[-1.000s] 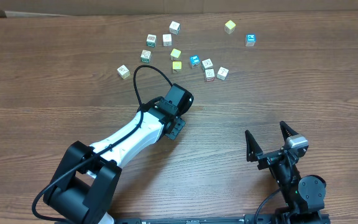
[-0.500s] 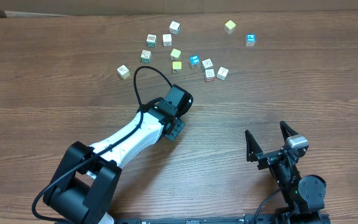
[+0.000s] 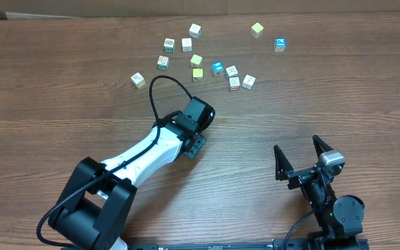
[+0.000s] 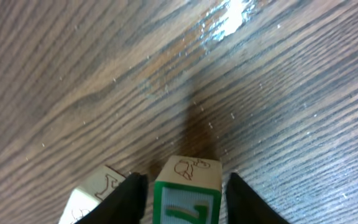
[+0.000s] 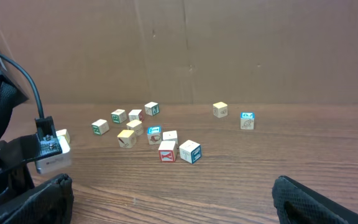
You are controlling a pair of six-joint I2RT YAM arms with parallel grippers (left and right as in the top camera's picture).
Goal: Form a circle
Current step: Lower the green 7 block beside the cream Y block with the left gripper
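Tabletop (image 3: 61,104) of brown wood grain spans the whole overhead view. The left arm (image 3: 148,149), white with black joints, reaches from the near edge towards the middle, its wrist bent down to the table. The right arm (image 3: 328,201) sits low at the near right. The right gripper (image 3: 297,147) is spread fully wide and holds nothing.

Small cubes lie scattered across the far half of the table, well apart from the right arm. The circle is not closed. Its cluster of four whitish printed cubes (image 3: 187,44) lies as a loose arc at the far left of the scatter, with gaps between the cubes, and one of them is a green-faced cube (image 3: 163,62). Yellow, blue and white cubes lie to its right.

The left gripper (image 4: 187,200) stands partly open over the wood. Its dark fingers (image 4: 132,198) flank a green-edged cube (image 4: 187,179) that rests on the table, with a thin gap showing on each side, so it does not seem to be clamped. A pale cube (image 4: 95,191) lies just beside the left finger, on its outer side.
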